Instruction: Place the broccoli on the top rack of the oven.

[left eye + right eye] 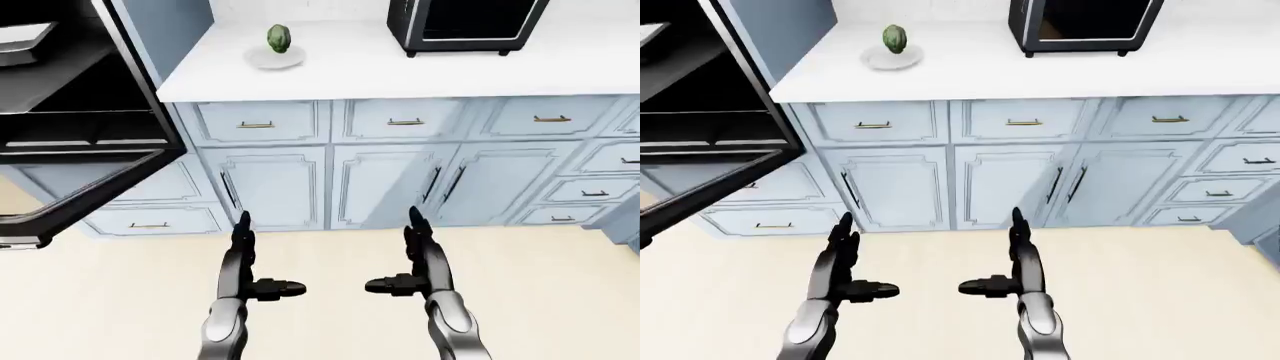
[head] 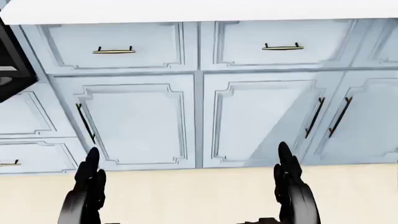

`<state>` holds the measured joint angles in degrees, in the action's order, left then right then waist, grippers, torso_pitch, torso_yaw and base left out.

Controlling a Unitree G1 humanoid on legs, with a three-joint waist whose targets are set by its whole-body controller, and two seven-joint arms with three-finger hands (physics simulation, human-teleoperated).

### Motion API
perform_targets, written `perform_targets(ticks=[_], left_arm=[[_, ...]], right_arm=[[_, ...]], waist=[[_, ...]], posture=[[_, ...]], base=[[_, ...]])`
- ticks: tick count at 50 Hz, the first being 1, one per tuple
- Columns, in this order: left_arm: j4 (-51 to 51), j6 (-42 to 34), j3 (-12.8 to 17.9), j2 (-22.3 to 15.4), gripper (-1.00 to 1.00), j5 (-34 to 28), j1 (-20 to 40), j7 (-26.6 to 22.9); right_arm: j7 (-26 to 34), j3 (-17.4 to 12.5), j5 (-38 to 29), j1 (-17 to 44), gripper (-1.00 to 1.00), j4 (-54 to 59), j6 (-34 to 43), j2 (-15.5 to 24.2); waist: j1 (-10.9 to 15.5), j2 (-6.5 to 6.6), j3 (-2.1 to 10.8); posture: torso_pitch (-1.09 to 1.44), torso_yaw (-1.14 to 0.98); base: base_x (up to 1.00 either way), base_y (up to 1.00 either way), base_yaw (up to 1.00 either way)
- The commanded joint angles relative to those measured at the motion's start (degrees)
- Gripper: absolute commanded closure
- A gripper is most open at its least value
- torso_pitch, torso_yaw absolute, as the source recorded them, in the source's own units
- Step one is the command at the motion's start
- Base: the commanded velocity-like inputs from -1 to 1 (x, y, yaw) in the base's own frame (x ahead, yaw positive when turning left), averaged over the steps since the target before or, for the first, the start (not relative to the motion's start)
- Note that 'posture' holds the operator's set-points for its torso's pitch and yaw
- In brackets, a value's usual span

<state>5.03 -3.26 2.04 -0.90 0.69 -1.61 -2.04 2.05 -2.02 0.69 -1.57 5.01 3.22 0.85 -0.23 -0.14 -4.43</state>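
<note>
Below me, over the pale floor [image 1: 330, 315], I am holding both arms out side by side, well short of the cabinets. My left hand [image 1: 243, 264] is pointing its long fingers [image 1: 243, 229] up the view toward the cabinet doors [image 1: 275, 187], with the thumb sticking out sideways toward the middle; the fingers are standing spread and are closing on nothing. My right hand [image 1: 420, 262] is mirroring it, fingers [image 1: 415, 225] stretched straight and thumb turned inward toward the other thumb, gripping nothing and touching nothing. The two thumbs are facing each other with a clear gap between them.

The broccoli [image 1: 279, 38] is sitting upright on a small white plate [image 1: 274, 59] on the white counter [image 1: 400, 67], toward the upper left of the left-eye view, well apart from both my hands. To its right on the same counter a black toaster oven [image 1: 465, 26] is standing. At the far left the oven [image 1: 70, 97] is standing open, its dark door [image 1: 75, 195] hanging down and out, and its racks [image 1: 60, 75] are showing inside. In the head view I am seeing mostly drawers [image 2: 112, 46] and doors, with only my fingertips at the bottom edge.
</note>
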Motion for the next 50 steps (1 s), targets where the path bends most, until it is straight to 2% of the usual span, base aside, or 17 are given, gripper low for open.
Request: perform_targets(ticks=[1,3,4,5,7,8,16,18,21,24,26,32,36,40,48,50], left_arm=[[-2.7,5.1,0.6,-0.4,-1.0,0.1,2.5,0.3],[-2.8,4.9,0.7,-0.4,-1.0,0.1,2.6,0.4],[-3.2,4.8,0.7,-0.4,-1.0,0.2,2.4,0.6],[-3.8,4.4,0.6,-0.3,-1.0,0.1,2.1,0.6],[-3.3,4.7,0.7,-0.4,-1.0,0.1,2.3,0.7],[-3.8,4.5,0.6,-0.4,-1.0,0.1,2.1,0.7],[-2.7,4.0,1.6,-0.6,-1.0,0.2,3.4,2.1],[-5.8,-0.5,2.1,-0.8,-1.0,1.4,5.1,2.7],[-6.7,-6.0,3.1,-2.3,-1.0,2.7,10.9,2.9],[-10.9,-15.9,4.7,-4.1,-1.0,4.7,17.8,4.4],[-9.5,-18.1,5.4,-5.4,-1.0,5.9,21.7,4.6],[-10.4,-25.4,6.2,-6.9,-1.0,8.5,28.7,7.0],[-12.0,-33.1,7.8,-10.3,-1.0,10.8,36.0,9.2],[-13.5,-37.4,8.7,-12.2,-1.0,12.9,39.0,9.8],[-12.3,-39.4,7.0,-14.4,-1.0,10.8,45.1,9.9],[-12.2,-39.6,7.6,-14.3,-1.0,10.8,45.8,10.0]], right_arm=[[-0.2,-0.2,0.0,1.6,-1.0,-4.9,-3.8,0.3],[-0.2,-0.4,0.1,1.5,-1.0,-4.9,-3.9,0.3],[-0.3,-0.3,0.0,1.4,-1.0,-5.2,-3.7,0.2],[-0.3,-0.2,0.0,1.2,-1.0,-5.6,-3.5,0.2],[-0.2,-0.2,0.0,1.3,-1.0,-5.3,-3.8,0.2],[-0.2,-0.2,0.0,1.3,-1.0,-5.2,-3.8,0.2],[-1.2,-0.7,-0.4,3.1,-1.0,-4.7,-2.5,0.3],[-2.4,-1.3,0.1,5.5,-1.0,-5.4,-0.1,0.6],[-2.8,-2.0,1.9,8.6,-1.0,-11.0,7.8,1.3],[-3.0,-2.9,3.0,13.3,-1.0,-13.6,14.1,2.5],[-4.1,-3.3,3.7,17.2,-1.0,-15.3,19.0,3.0],[-8.7,-4.8,6.5,24.6,-1.0,-20.2,28.9,4.0],[-8.2,-5.0,8.1,28.9,-1.0,-23.7,36.0,7.0],[-9.4,-7.6,10.8,34.9,-1.0,-26.3,42.7,8.9],[-9.1,-7.7,13.3,39.0,-1.0,-25.4,45.4,11.6],[-9.1,-8.5,14.4,40.5,-1.0,-25.2,45.8,11.9]], waist=[[-0.1,-0.45,0.05],[0.4,-0.07,3.52],[0.4,-0.11,3.0],[0.3,-0.34,1.0],[0.3,-0.44,3.93],[0.4,-0.44,4.24],[0.4,-0.22,4.66],[0.4,-0.17,4.97],[0.4,-0.16,5.32],[0.6,-0.15,5.51],[0.5,-0.14,5.45],[0.5,0.0,5.74],[0.5,0.02,5.51],[0.4,-0.05,4.8],[0.5,-0.12,4.18],[0.5,-0.17,4.17]], posture=[[0.0,0.0],[0.0,0.0],[0.0,0.0],[0.0,0.0],[0.0,0.0],[0.0,0.0],[0.0,0.0],[0.0,0.0],[0.0,0.0],[0.0,0.0],[0.0,0.0],[0.0,0.0],[0.0,0.0],[0.0,0.0],[0.0,0.0],[0.0,0.0]], base=[[0.0,0.0,0.0],[0.0,0.0,0.0],[0.0,0.0,0.0],[0.0,0.0,0.0],[0.0,0.0,0.0],[0.0,0.0,0.0],[0.0,0.0,0.0],[0.0,0.0,0.0],[0.0,0.0,0.0],[0.0,0.0,0.0],[0.0,0.0,0.0],[0.0,0.0,0.0],[0.0,0.0,0.0],[0.0,0.0,0.0],[0.0,0.0,0.0],[0.0,0.0,0.0]])
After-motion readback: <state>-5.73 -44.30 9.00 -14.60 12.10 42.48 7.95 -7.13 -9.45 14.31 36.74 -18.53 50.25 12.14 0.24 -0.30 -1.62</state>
